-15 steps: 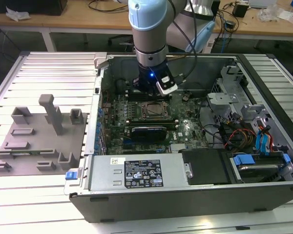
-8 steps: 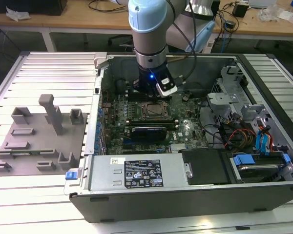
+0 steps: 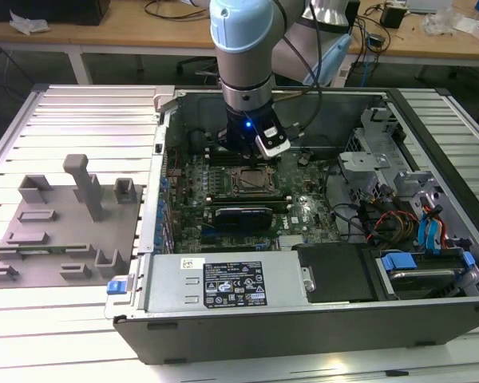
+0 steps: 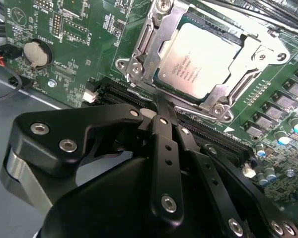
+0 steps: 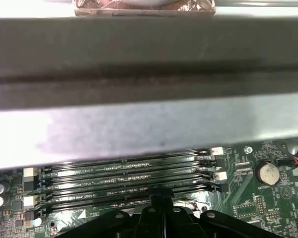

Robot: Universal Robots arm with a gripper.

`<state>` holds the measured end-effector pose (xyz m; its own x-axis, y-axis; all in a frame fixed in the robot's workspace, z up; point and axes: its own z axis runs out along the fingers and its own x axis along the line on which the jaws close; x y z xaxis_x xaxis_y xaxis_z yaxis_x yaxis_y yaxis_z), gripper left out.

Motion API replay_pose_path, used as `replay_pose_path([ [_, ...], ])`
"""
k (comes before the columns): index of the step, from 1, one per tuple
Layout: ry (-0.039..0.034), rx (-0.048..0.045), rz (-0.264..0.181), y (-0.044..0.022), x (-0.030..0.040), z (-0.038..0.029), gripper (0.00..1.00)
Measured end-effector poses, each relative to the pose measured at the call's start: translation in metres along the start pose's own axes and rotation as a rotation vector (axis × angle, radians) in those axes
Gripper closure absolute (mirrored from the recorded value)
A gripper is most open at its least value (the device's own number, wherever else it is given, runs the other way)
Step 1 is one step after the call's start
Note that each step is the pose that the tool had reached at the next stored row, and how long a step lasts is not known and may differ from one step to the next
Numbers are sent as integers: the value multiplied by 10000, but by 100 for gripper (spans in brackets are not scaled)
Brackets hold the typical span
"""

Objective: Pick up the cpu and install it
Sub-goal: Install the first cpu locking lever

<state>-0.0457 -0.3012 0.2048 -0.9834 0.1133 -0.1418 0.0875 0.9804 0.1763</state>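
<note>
claw [image 4: 161, 106]: nearest the lens in both wrist views, black linkage and bolts, fingers drawn together to a narrow tip with nothing between them; it hangs over the memory slots, just beside the socket and apart from the chip.
memory slots [image 5: 129, 173]: long black rows with white end clips, running across the green board right under the claw's tip; they look unfilled.
cpu [image 4: 198, 59]: flat square with a pale silver-white top and faint dark print, lying level inside the socket, not tilted; in the exterior view it is the light square at mid-board [image 3: 251, 179], just in front of the arm's wrist.
socket frame [image 4: 139, 54]: bright metal plate around the chip's edges, its border overlapping the rim of the chip; whether its latch is locked i cannot tell.
step in hand: by my reading the chip is already seated and released, so picking and placing look done, and what is open is the securing of the frame.
next move calls for: judged only, a careful approach that keeps off the chip's top and the small capacitors beside the socket.
computer case [image 3: 319, 315]: open, lying on the ribbed bench [image 3: 72, 120].
grey fixture blocks [image 3: 60, 231]: on the bench at the exterior view's left, well apart from the arm.
</note>
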Motion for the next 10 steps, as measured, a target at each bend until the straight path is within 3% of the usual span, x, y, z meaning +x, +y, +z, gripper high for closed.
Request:
replay_pose_path([
  [3, 0, 1, -1, 11, -9, -60, 89],
  [8, -47, -50, 0, 36, 13, -60, 89],
  [10, -106, -73, -8, 32, 35, -52, 89],
])
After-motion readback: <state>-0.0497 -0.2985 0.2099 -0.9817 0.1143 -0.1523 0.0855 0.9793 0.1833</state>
